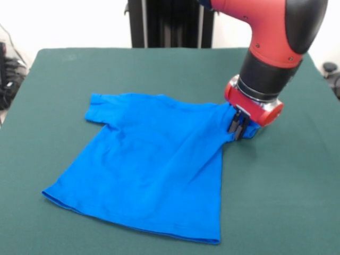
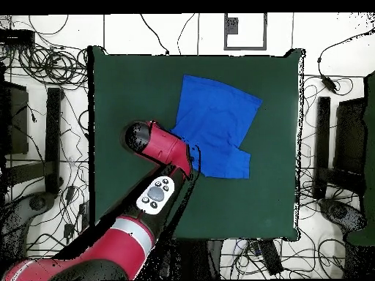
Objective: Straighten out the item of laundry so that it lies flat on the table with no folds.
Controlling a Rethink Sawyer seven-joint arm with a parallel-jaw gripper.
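Observation:
The item of laundry (image 1: 154, 164) is a bright blue short-sleeved T-shirt lying mostly spread on the dark green table (image 1: 64, 79). One sleeve lies flat at the left in the front view. The other sleeve is bunched and pulled taut at the right, where my gripper (image 1: 238, 126) is shut on it, low over the table. Creases run from that pinch across the chest. In the overhead view the item of laundry (image 2: 216, 121) lies right of the table's (image 2: 124, 88) middle, and the red arm hides the gripper at the shirt's lower left corner.
Green table surface surrounds the shirt on all sides. Cables and black stands lie on the floor around the table (image 2: 44, 95). The red arm (image 2: 157, 146) reaches in from the robot's side.

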